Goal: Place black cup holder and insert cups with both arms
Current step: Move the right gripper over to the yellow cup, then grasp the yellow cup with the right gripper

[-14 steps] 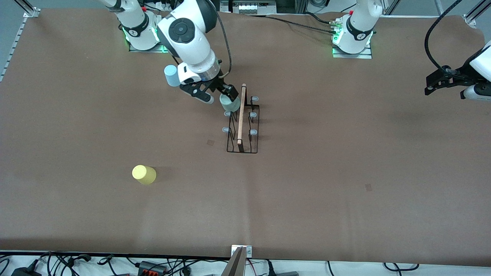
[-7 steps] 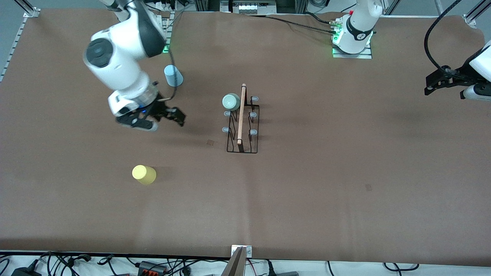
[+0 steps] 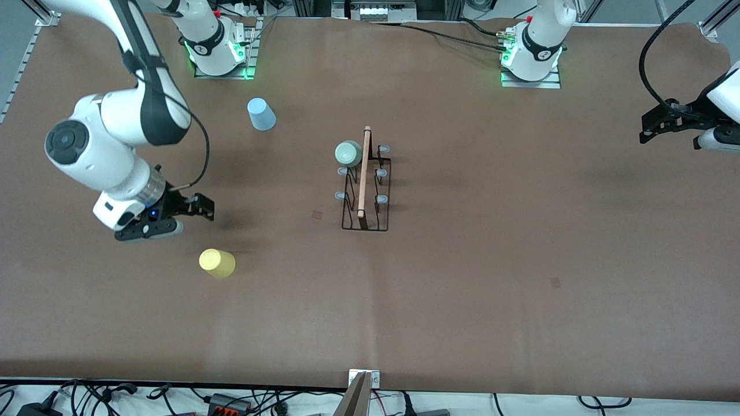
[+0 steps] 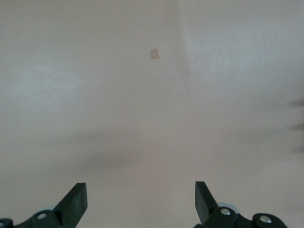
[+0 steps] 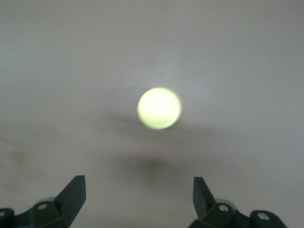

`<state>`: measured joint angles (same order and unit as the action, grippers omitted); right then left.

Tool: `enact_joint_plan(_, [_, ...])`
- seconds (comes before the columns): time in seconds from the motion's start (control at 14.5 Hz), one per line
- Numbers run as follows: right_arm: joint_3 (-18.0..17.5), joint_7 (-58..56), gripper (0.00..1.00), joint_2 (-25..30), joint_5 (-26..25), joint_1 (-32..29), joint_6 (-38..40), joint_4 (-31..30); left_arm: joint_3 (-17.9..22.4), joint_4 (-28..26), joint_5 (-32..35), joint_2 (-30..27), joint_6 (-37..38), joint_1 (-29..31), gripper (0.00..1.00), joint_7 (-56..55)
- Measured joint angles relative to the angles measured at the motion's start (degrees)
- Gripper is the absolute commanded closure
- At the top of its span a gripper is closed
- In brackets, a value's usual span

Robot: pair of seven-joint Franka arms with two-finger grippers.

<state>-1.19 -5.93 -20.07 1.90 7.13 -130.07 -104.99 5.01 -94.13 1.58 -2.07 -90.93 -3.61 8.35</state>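
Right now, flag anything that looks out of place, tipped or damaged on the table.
Nothing stands out. The black cup holder stands upright with the mint green cup upside down on one peg. The light blue cup and yellow cup sit upside down, apart, intact. Nothing is spilled.

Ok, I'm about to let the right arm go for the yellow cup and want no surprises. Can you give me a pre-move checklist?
1. Right end effector open and empty: ok.
2. Yellow cup standing on the table, nothing touching it: ok.
3. Mint cup seated on the black cup holder: ok.
4. Free pegs left on the holder: ok.
5. Left end effector waiting, away from the holder: ok.
6. Right end effector centred over the yellow cup: not ok.
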Motion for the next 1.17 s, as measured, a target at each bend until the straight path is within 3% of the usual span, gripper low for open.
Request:
enact_joint_plan(0.21, [1.55, -0.18, 0.00, -7.32, -4.10, 1.90, -0.90, 6.07, 0.00, 0.00, 0.00, 0.00, 0.00, 0.00, 0.00, -0.03])
enact_joint_plan(0.41, [2.29, -0.18, 0.00, -11.17, -4.42, 3.02, -6.10, 7.28, 0.00, 0.00, 0.00, 0.00, 0.00, 0.00, 0.00, -0.04])
enact_joint_plan(1.17, [2.76, -0.15, 0.00, -15.34, -3.64, 3.36, -13.39, 7.62, 0.00, 0.00, 0.00, 0.00, 0.00, 0.00, 0.00, -0.04])
